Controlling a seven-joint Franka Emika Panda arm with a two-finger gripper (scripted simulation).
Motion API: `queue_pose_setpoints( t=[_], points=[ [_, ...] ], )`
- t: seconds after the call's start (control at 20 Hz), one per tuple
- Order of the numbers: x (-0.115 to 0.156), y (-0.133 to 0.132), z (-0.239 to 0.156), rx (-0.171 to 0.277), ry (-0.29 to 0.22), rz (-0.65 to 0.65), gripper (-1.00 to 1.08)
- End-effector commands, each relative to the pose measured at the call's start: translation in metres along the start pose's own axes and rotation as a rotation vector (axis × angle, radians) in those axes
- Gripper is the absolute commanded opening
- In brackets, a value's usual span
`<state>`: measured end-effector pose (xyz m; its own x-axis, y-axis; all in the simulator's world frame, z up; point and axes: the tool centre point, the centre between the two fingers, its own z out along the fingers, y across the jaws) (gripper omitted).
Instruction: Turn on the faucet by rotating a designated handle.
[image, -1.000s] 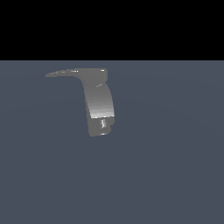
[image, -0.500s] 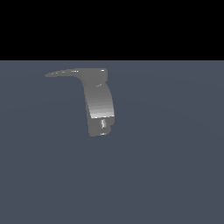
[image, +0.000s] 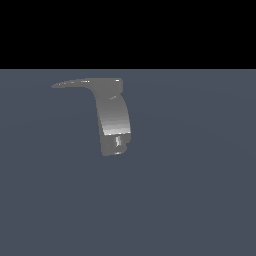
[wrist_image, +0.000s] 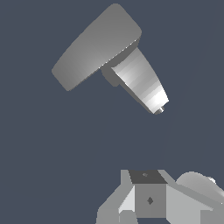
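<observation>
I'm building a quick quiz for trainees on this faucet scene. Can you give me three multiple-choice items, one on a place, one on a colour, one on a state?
1. In the exterior view, the handle juts from the faucet's top toward:
A. that view's left
B. that view's right
C. straight up

2. The faucet's colour is:
A. red
B. shiny grey
C. yellow

3. Relative to the handle, the gripper is:
A. clamped on it
B. pressing on its tip
C. apart from it

Answers:
1. A: the thin lever tapers to a point on the exterior view's left.
2. B: both views show grey metal with bright highlights.
3. C: the wrist view shows bare floor between gripper and faucet, and the exterior view shows no arm near the handle.
</observation>
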<state>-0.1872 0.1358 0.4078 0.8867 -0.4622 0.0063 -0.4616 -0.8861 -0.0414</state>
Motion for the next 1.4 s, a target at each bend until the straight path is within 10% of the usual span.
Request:
queue_pose_setpoints(
  t=[0.0,1.35],
  points=[
    [0.004,-0.012,0.009,0.0,0.0,0.052,-1.0],
    [0.081,-0.113,0.093,-0.014,0.004,0.548,-1.0]
  ],
)
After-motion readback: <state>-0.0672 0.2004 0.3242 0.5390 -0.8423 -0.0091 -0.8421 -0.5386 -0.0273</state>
